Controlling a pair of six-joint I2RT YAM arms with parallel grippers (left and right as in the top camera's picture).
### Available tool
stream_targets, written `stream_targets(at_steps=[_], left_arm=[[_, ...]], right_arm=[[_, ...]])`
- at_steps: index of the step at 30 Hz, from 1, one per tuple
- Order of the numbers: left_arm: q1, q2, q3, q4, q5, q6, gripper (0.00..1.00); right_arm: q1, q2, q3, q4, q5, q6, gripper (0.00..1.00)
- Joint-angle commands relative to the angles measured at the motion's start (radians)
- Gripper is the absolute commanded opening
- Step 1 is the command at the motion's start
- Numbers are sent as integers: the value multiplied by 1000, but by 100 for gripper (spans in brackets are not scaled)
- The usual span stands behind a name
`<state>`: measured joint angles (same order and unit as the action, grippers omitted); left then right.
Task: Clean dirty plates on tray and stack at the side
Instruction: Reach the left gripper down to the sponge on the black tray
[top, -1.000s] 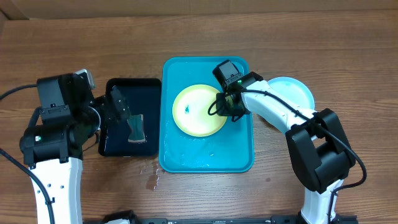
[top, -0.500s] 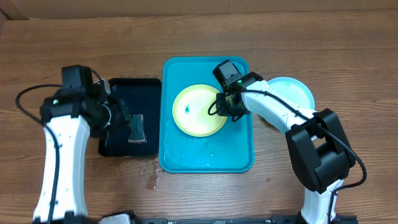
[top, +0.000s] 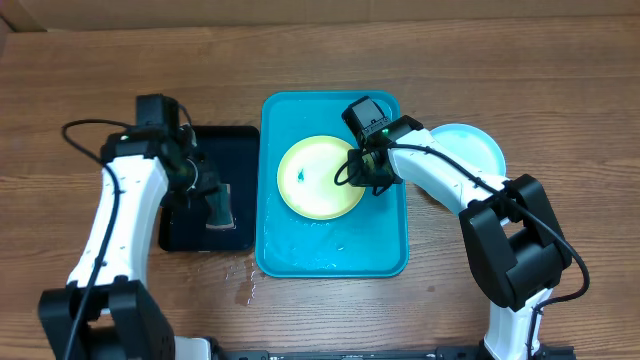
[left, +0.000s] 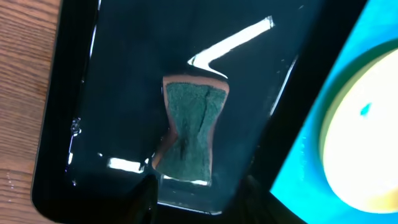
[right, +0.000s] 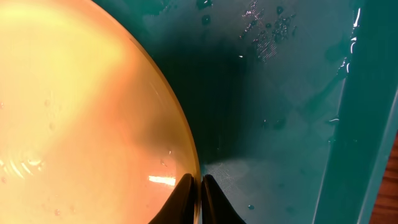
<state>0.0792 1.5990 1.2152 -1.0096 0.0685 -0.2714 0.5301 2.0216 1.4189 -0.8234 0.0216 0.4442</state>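
Turquoise plastic is catching the light mid-table: one big tray (top: 330, 250) is sitting there wet, holding a single yellow-green plate (top: 318, 195) with one small blue smudge (top: 301, 176) left of its centre. I am counting two plates in all; the second, a light-blue plate (top: 472, 148), is lying on the wooden table (top: 500, 60) just beside the tray's right edge, partly under the right arm. The right gripper (right: 199, 190) is pinching the yellow-green plate's right rim, its two fingertips pressed together on the edge. To the left, one smaller black tray (top: 230, 145) is lying just beside the turquoise one, with one green sponge (left: 189, 127) resting in it, narrowed at the waist. The left gripper (left: 198, 194) is hovering over that sponge, both fingers well above it, jaws partly apart; they are not squeezing it.
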Motion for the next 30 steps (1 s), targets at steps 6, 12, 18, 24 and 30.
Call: stream_targets(at_steps=[6, 12, 18, 24, 30], left_arm=[[-92, 106, -8, 13, -122, -54, 45], [-97, 167, -8, 21, -151, -58, 47], [-101, 218, -8, 29, -141, -58, 39], [-101, 253, -8, 27, -139, -58, 31], [-101, 258, -14, 19, -138, -58, 25]], right_arm=[[-4, 5, -6, 6, -13, 0, 8], [-4, 5, -6, 6, -13, 0, 8], [-4, 5, -6, 8, -13, 1, 8], [-4, 5, -6, 11, -16, 1, 8], [-4, 5, -6, 11, -16, 1, 8]])
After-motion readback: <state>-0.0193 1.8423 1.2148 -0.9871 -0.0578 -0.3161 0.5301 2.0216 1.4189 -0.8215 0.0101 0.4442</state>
